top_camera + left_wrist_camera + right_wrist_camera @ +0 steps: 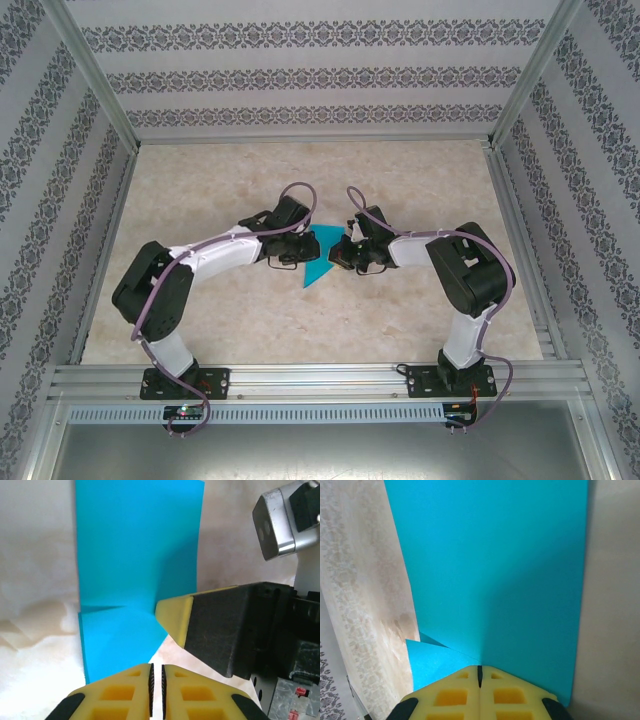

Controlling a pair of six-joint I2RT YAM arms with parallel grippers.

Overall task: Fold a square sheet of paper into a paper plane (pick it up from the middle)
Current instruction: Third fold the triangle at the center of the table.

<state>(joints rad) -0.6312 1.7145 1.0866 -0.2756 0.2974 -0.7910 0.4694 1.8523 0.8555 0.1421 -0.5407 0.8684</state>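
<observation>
The thin teal-blue square sheet of paper (495, 570) spreads ahead of the right hand (480, 672), whose fingers are pressed together, pinching its crease. The left hand (156, 669) shows a slit between its fingers, and it grips nothing. The fold wants a firm pinch and a flat press onto the counter (365, 580).

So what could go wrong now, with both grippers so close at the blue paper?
The right gripper pinches the paper at one small spot; a pull might tear or wrinkle it. The left gripper has its jaws a slit apart by the paper's corner, so the paper may slip out. The two grippers almost touch and could collide.
</observation>
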